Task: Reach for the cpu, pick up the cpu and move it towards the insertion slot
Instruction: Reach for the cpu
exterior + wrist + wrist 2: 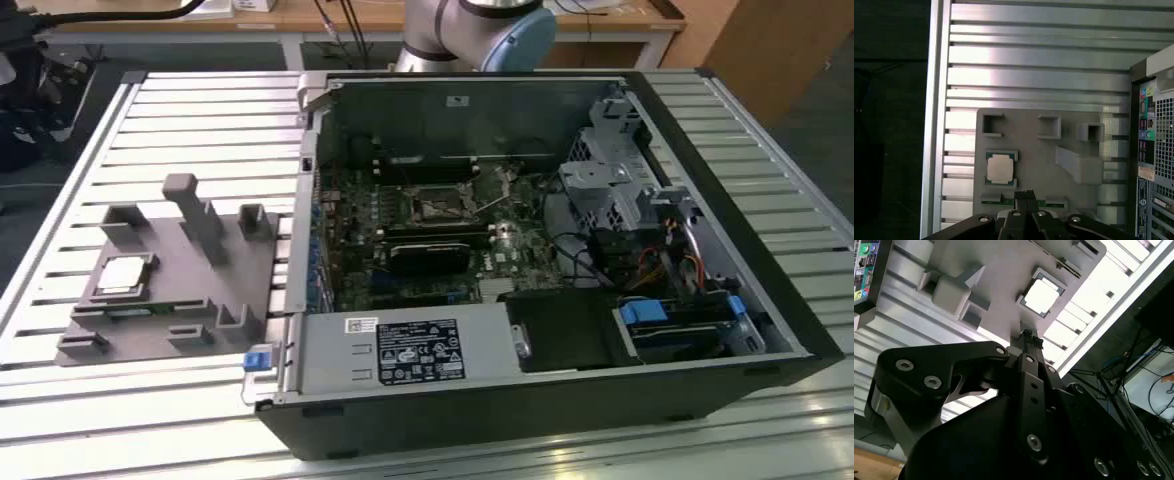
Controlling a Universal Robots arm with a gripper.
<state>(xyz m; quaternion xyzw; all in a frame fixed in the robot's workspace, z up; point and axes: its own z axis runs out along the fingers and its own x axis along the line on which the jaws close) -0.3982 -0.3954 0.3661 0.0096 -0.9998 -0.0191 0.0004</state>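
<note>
The pincer [1027,196] hangs above a grey tray [1026,127], its two black fingers pressed together with nothing between them. In both wrist views their tips sit just short of the cpu [1000,168], a small silvery square with a green rim lying flat in a shallow pocket of the tray, untouched. Grey blocks and posts [951,292] rise from the tray close by. In the exterior view the cpu [120,275] lies toward nine o'clock of the open computer case [400,410], on a slatted metal table [200,120]. The insertion slot [438,205], a dark square socket in a silver frame, sits on the green board [527,262] inside the case, well apart from the chip and roughly at three o'clock from it. The arm's base [481,30] stands at twelve o'clock. The likely trouble: closed fingers coming down would press on the metal top instead of straddling it, an off-centre grip could tip the chip against its pocket, and the case wall stands between tray and socket.
</note>
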